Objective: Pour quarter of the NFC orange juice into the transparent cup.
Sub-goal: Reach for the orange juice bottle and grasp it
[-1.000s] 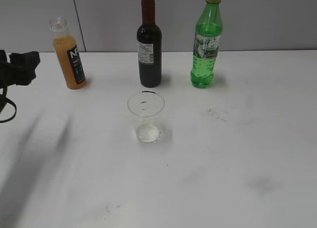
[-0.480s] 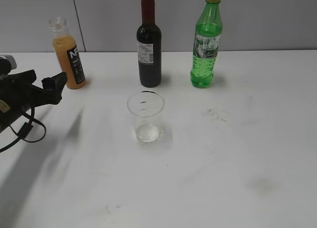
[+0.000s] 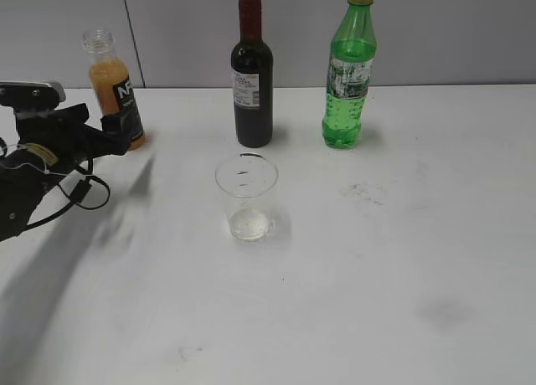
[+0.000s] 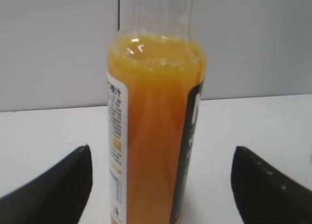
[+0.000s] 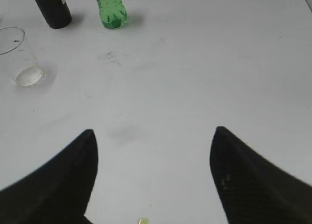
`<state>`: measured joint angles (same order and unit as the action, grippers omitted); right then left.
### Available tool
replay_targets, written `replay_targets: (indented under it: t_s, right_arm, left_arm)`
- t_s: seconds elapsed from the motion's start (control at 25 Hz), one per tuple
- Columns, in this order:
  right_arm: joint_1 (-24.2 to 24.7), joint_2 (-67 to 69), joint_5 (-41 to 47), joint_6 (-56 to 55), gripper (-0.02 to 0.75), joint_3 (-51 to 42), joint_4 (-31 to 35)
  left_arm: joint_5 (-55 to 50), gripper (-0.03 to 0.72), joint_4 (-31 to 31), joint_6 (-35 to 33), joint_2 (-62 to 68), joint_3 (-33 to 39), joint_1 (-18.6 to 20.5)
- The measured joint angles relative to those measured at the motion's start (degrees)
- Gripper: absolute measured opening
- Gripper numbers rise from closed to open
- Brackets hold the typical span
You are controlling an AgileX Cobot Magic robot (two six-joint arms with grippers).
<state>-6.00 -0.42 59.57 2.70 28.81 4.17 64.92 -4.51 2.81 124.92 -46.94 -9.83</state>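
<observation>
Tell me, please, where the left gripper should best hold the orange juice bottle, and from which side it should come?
Probably at the labelled body of the orange juice bottle, coming level from its left. It stands upright, uncapped, between the open fingers of the left gripper.

Wine bottle (image 3: 252,75), green soda bottle (image 3: 349,71), upright.

The NFC orange juice (image 4: 155,136) stands upright in the middle of the left wrist view, uncapped at its clear neck, cloudy orange liquid filling it to the shoulder. A white printed label panel faces 9 o'clock, a black one 3 o'clock. The left tool (image 4: 161,185) is spread wide, its dark fingers (image 4: 53,187) apart from the bottle at 8 and 4 o'clock, above the white surface (image 4: 258,121).
</observation>
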Motion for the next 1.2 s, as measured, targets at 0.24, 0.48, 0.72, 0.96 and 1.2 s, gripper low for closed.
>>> replay_targets:
  t_s: [0.24, 0.48, 0.72, 0.96, 1.2]
  right_arm:
    - [0.0, 0.0, 0.0, 0.0, 0.552, 0.0, 0.0]
    - [0.0, 0.0, 0.0, 0.0, 0.552, 0.0, 0.0]
    - [0.0, 0.0, 0.0, 0.0, 0.552, 0.0, 0.0]
    - [0.0, 0.0, 0.0, 0.0, 0.552, 0.0, 0.0]
    - [0.0, 0.0, 0.0, 0.0, 0.552, 0.0, 0.0]
  left_arm:
    - [-4.6, 0.688, 0.0, 1.2, 5.1, -9.3, 0.0]
    - [-8.7, 0.686, 0.0, 1.5, 9.4, -16.4, 0.0]
    - [-8.5, 0.65, 0.0, 1.7, 10.5, -17.8, 0.0]
    - [-5.6, 0.464, 0.1, 1.7, 10.5, -17.8, 0.0]
    - [-3.4, 0.465, 0.1, 1.7, 10.4, -16.4, 0.0]
